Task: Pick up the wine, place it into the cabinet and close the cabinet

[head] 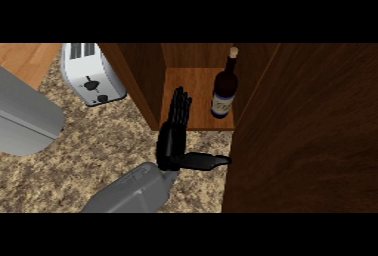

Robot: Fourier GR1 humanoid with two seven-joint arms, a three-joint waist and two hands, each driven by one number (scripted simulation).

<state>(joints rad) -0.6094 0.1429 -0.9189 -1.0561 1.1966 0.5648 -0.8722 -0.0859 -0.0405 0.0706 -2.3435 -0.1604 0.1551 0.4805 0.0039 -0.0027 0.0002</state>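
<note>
Inside cabinet [198, 80], wine [224, 85] stood upright; hand [174, 135] open, empty, beside it. Advice: withdraw clear, then swing door [303, 130] shut.

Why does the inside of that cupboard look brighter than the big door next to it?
Head view: the cabinet's shelf is evenly lit orange-brown, while the open door faces the camera darker; the wine bottle shows a faint sheen, and no strong shadows fall under the hand.

Even flat light, cabinet [199, 85] interior brighter than the door, no glare, faint shadows
</note>
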